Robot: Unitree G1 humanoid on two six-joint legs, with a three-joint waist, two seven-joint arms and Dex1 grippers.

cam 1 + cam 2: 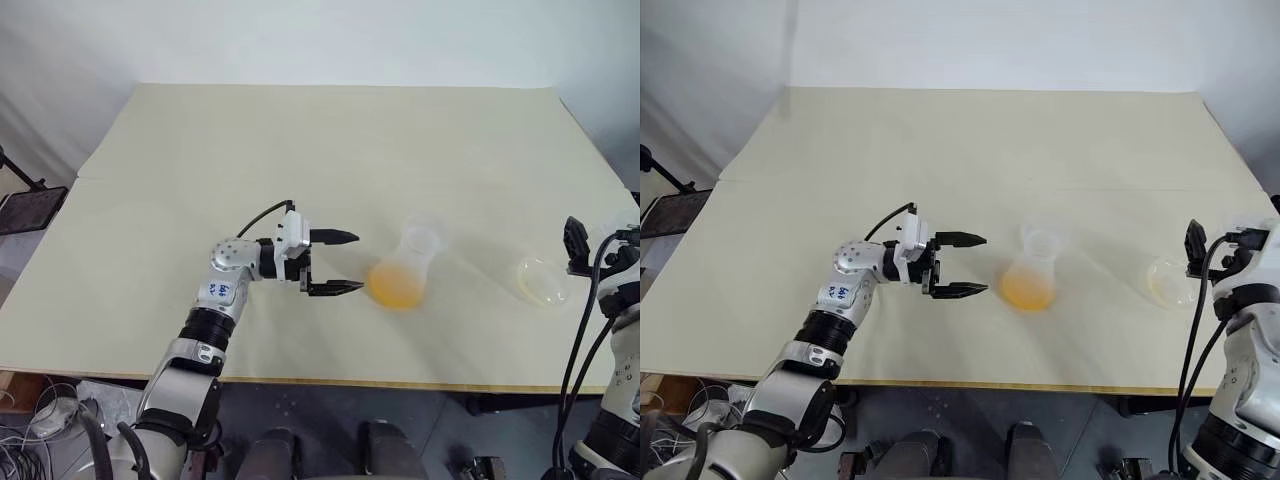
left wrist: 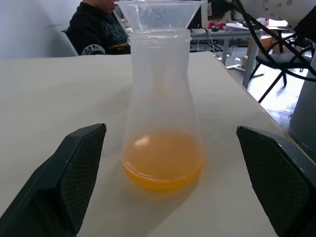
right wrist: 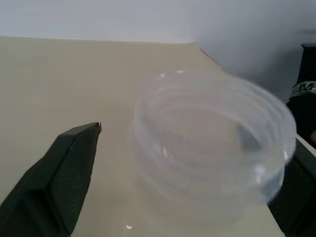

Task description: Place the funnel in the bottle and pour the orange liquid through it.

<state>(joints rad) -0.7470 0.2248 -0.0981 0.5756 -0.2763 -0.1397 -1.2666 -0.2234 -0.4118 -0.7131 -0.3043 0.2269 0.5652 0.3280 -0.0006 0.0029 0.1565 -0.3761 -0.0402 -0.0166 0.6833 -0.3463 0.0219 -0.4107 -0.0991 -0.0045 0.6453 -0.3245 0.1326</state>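
The clear bottle (image 1: 408, 262) stands upright on the table, right of centre. A clear funnel (image 1: 421, 236) sits in its mouth. The orange liquid (image 1: 396, 285) pools in the bottle's wide base. My left gripper (image 1: 340, 263) is open and points at the bottle from its left, a short gap away; in the left wrist view the bottle (image 2: 160, 94) stands between and beyond the fingers (image 2: 74, 173). My right gripper (image 3: 197, 138) is open at the table's right edge, its fingers wide around a shallow clear round container (image 1: 543, 280) that shows only a faint yellow tint.
The beige table (image 1: 300, 150) spreads wide behind and left of the bottle. Its front edge (image 1: 400, 383) runs just below my arms. Beyond the table, the left wrist view shows a person in a dark top (image 2: 101, 29), with desks and chairs (image 2: 266, 54).
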